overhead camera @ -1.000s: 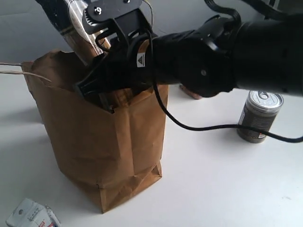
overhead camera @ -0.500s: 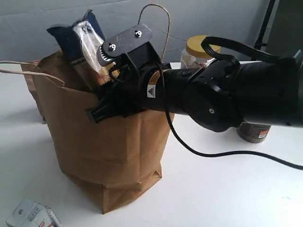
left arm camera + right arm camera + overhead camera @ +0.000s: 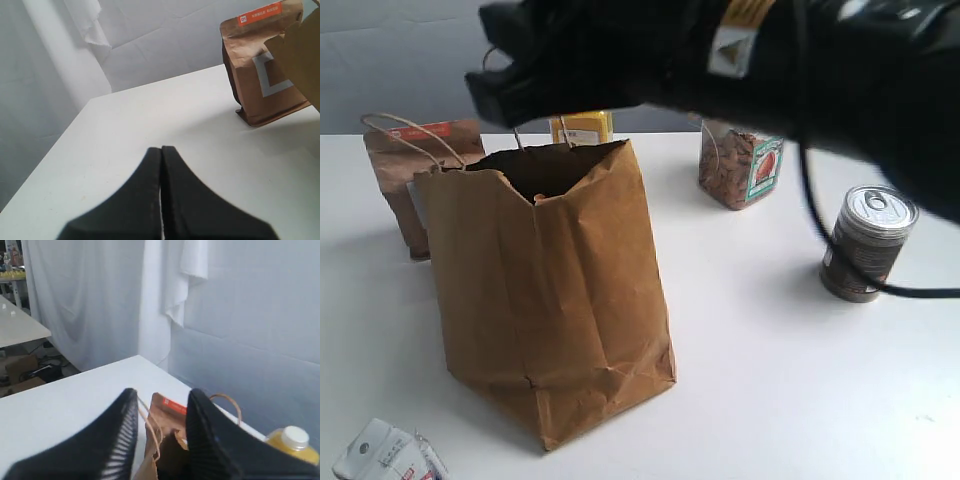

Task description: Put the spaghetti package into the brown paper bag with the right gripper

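The brown paper bag (image 3: 550, 300) stands upright on the white table with its top open and its inside dark. No spaghetti package shows in any view. My right gripper (image 3: 505, 70) hangs blurred above the bag's far rim. In the right wrist view this gripper (image 3: 162, 392) is open, with nothing between its ribbed fingers (image 3: 122, 430); the bag's rim (image 3: 147, 471) and a loop handle (image 3: 150, 432) lie below it. My left gripper (image 3: 161, 149) is shut and empty, low over the table, away from the bag's edge (image 3: 300, 55).
A small brown pouch with a red label (image 3: 405, 170) stands behind the bag on the left. A yellow bottle (image 3: 582, 128) and a jar of nuts (image 3: 738, 165) stand at the back. A tin can (image 3: 865, 245) is on the right, a white carton (image 3: 385, 455) at the front left.
The right gripper rose out of the bag's mouth to well above it. The spaghetti package that stuck out of the bag half a second ago has gone from view.
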Controlling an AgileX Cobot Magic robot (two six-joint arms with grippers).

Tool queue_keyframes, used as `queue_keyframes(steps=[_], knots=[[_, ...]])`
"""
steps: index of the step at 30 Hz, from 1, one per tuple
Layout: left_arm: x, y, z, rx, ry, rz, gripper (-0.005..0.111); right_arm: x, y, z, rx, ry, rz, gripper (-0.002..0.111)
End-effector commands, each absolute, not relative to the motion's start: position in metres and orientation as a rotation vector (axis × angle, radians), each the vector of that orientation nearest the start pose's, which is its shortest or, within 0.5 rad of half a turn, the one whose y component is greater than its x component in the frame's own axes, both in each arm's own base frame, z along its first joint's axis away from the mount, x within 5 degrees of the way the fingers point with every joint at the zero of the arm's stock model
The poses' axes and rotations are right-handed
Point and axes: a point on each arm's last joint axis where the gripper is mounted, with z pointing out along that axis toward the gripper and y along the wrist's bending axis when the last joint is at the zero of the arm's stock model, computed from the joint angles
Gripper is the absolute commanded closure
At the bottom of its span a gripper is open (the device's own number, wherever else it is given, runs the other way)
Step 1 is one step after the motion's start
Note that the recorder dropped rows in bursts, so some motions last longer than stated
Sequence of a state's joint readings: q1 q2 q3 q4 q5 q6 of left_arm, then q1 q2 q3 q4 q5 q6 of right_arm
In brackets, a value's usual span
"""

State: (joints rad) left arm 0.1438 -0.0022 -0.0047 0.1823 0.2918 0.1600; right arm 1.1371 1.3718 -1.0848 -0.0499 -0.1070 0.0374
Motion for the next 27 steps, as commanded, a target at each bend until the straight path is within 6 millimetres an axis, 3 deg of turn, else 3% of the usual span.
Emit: queue_keyframes(steps=[1,3,7,13,18,27], knots=[[0.053,0.013,0.188,0.122,1.777,0.388,0.107,0.132,0.251,0.399,-0.951,1.461,0.752,0.101],[0.053,0.013,0.188,0.122,1.777,0.388,0.107,0.133,0.233,0.403,-0.946,1.477,0.7,0.108],[0.053,0.013,0.188,0.122,1.777,0.388,0.107,0.133,0.194,0.397,-0.873,1.498,0.638,0.108],[0.053,0.013,0.188,0.122,1.777,0.388,0.107,0.132,0.128,0.354,-0.724,1.57,0.495,0.108],[0.053,0.013,0.188,0.122,1.777,0.388,0.107,0.121,0.085,0.315,-0.578,1.589,0.396,0.108],[0.053,0.013,0.188,0.122,1.777,0.388,0.107,0.096,0.038,0.263,-0.329,1.644,0.272,0.108]])
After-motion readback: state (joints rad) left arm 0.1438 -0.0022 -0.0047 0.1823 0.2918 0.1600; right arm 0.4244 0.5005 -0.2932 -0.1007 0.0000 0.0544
